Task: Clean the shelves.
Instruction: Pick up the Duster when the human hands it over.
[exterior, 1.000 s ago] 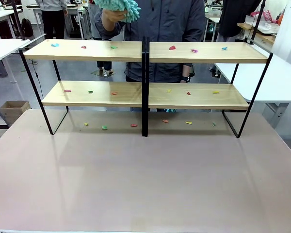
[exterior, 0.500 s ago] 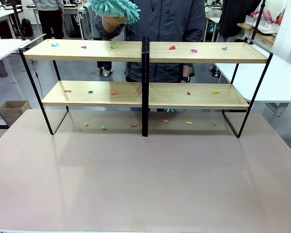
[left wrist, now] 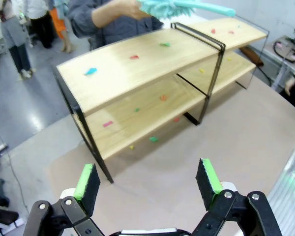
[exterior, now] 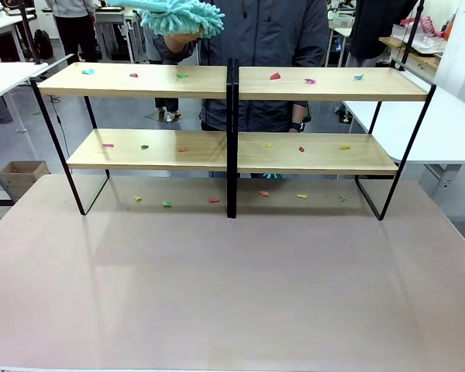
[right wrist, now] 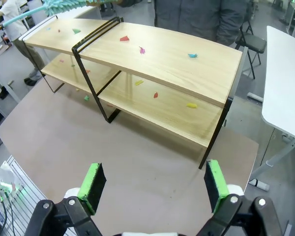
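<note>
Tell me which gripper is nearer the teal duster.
Left. The left gripper faces the shelves' half under the teal duster; the right gripper hangs before the other half.

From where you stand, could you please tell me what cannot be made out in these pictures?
- Duster: handle cut off by the top edge, front view; head cropped likewise, left wrist view.
- Hand holding it: largely covered by the fluff, front view.
- Scraps on the shelves: too small in every view to identify.
</note>
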Motion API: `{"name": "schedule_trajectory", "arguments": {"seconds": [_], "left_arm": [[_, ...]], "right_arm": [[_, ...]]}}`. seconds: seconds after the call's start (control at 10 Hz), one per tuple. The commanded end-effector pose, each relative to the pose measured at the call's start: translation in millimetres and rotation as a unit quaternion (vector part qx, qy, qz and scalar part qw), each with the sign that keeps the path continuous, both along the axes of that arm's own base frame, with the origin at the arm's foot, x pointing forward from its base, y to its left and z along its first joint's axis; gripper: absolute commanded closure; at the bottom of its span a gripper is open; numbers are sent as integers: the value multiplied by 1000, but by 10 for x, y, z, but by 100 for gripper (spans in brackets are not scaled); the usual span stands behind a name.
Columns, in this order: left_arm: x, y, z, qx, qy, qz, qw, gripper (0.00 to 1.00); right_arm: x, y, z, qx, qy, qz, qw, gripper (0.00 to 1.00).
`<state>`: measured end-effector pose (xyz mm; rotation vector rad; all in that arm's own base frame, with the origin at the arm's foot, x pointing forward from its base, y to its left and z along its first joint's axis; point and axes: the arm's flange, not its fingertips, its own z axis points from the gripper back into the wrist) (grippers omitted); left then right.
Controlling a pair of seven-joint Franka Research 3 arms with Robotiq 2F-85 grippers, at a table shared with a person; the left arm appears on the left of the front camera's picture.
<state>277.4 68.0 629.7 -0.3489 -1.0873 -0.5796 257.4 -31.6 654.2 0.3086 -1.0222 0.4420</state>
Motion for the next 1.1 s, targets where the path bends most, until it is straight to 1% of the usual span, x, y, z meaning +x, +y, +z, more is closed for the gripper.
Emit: {"name": "schedule_trajectory", "arguments": {"seconds": [0.0, 0.1, 0.2, 0.3, 0.4, 0.5, 0.6, 0.7, 0.8, 0.9, 1.0], "left_arm": [[258, -7, 148, -78, 133, -91, 984, 0], [477, -37, 243, -155, 242, -160, 944, 0], [779, -126, 313, -211, 308, -170, 912, 0], [1191, -244, 373, -299, 337, -112, 886, 0], [1506, -386, 416, -403, 391, -114, 820, 0], [1680, -606, 361, -440, 452, -132, 765, 0], [1669, -755, 262, -414, 508, -165, 737, 0], [1407, -554, 306, -305, 286, -181, 890, 0], [1614, -760, 265, -350, 341, -201, 849, 0], [1700, -846, 268, -366, 362, -224, 827, 0], [1863, -910, 257, -378, 379, -206, 819, 0]], "right_arm": [[4, 2, 0, -1, 0, 0, 1000, 0], [4, 2, 0, -1, 0, 0, 1000, 0], [4, 2, 0, -1, 0, 0, 1000, 0], [4, 2, 0, -1, 0, 0, 1000, 0], [4, 2, 0, -1, 0, 0, 1000, 0], [4, 2, 0, -1, 0, 0, 1000, 0], [4, 2, 0, -1, 0, 0, 1000, 0], [4, 2, 0, -1, 0, 0, 1000, 0], [4, 2, 0, -1, 0, 0, 1000, 0], [4, 2, 0, -1, 0, 0, 1000, 0], [4, 2, 0, -1, 0, 0, 1000, 0]]}}
